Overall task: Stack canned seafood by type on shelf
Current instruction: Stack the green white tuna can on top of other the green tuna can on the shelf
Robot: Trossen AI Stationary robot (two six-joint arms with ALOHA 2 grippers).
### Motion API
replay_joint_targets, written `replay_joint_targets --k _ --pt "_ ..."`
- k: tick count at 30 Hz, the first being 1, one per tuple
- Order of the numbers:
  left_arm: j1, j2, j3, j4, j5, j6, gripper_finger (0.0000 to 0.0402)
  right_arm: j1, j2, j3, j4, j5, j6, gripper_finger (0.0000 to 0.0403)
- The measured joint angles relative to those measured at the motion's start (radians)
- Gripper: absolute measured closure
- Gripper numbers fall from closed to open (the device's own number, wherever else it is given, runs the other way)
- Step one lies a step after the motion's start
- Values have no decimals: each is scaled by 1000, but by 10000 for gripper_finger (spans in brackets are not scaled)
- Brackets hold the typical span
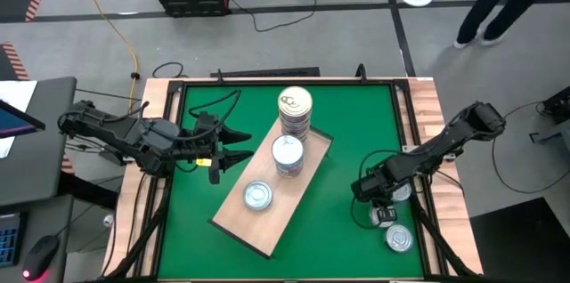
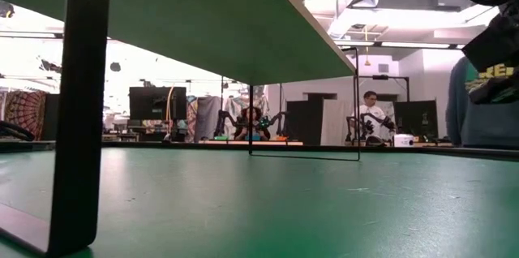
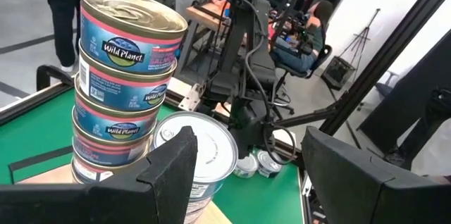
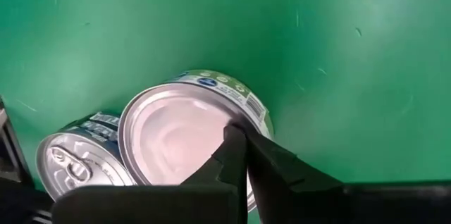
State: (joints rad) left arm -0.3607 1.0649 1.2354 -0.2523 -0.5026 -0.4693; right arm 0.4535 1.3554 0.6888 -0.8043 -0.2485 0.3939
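Observation:
The shelf [image 1: 233,221], a tan board, lies slantwise in mid-table. On it stand a tall stack of gold-lidded tins [image 1: 295,109] [image 3: 127,76], a shorter silver-lidded stack [image 1: 288,155] [image 3: 204,146] and a single tin [image 1: 257,196]. My left gripper [image 1: 239,146] [image 3: 246,175] hovers open and level just left of the stacks. My right gripper [image 1: 381,201] [image 4: 243,134] points down, shut, over a green-labelled tin [image 4: 176,136] at the table's right. A pull-tab tin [image 4: 74,164] lies against that one. Another tin [image 1: 398,238] sits nearer the front. My right gripper comes from above, pointing steeply down. Its shut fingertips [image 4: 232,139] stand on the tin's plain flat face [image 4: 211,122], close to the rim. The tin lies on the green table beside the pull-tab tin. Whether the tips press it or only hover, I cannot tell.
The table's raised black rim [image 1: 427,105] runs close to the right arm. The low view looks under the shelf's board [image 2: 203,23] and past its dark leg [image 2: 81,112]. People and other robot stations show beyond the table.

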Motion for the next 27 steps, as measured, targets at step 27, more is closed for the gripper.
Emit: replay_joint_targets --k 27 --pt "0 0 0 -12 14 -7 158 -440 -29 18 -39 -8 -7 375"
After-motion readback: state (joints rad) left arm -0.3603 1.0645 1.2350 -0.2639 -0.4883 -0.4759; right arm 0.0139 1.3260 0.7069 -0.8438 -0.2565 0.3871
